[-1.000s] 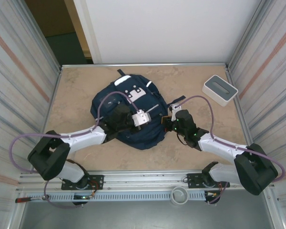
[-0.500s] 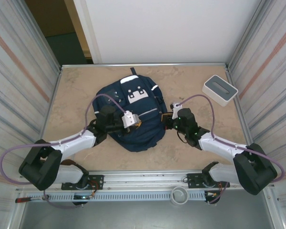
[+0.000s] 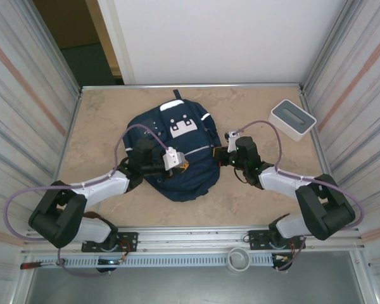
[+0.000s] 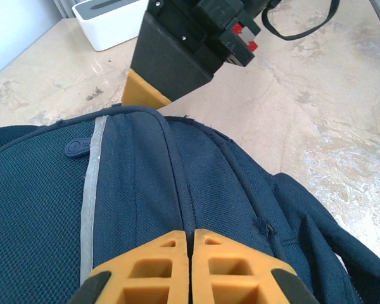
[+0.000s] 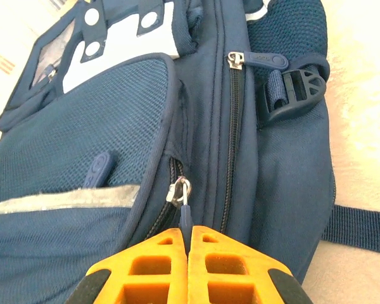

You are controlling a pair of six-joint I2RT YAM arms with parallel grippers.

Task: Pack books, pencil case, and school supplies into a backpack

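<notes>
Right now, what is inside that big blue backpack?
Nothing inside can be seen. The backpack hides its contents under its own fabric, and I see no pocket gaping open. The right gripper pinches a zipper pull.

The right gripper (image 5: 189, 235) pinches a dark zipper pull (image 5: 185, 212) on the navy backpack (image 5: 114, 120), just beside its pale stripe (image 5: 57, 201).

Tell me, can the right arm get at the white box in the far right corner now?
Probably not right away. The right gripper is shut on a zipper pull of the backpack. Once released, bare table lies between it and the white box.
</notes>
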